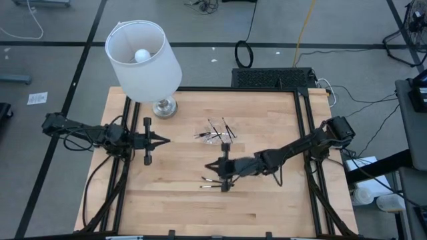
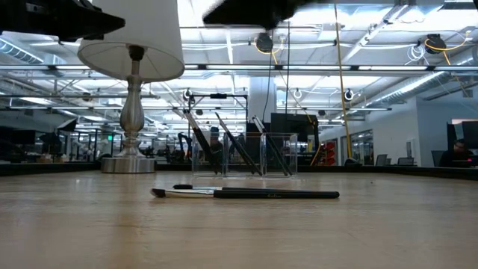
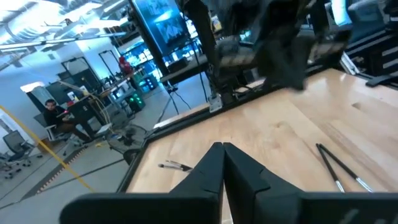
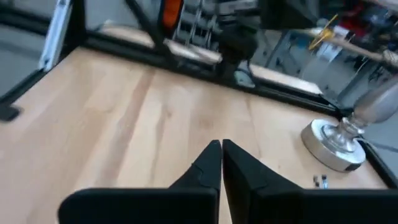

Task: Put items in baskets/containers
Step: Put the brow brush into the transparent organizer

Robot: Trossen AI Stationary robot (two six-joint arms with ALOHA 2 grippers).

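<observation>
1. While both arms hang above the worktop, I read this as a pause between picks: the left tool is pinched fully shut on nothing, out over bare wood left of the clear tray; the right tool is also fully shut and empty, high above the loose sticks.
2. Several dark sticks already lean in the clear tray, which sits right of the lamp; in the low view they stand slanted inside it.
3. Two sticks, as far as I can tell, lie flat on the worktop in front of the tray, close together.
4. Next I would open the right tool, drop onto one loose stick across its shaft, close, and carry it to the tray.
5. No brand or writing is legible to me; a faint mark on the nearest stick is unreadable.
</observation>
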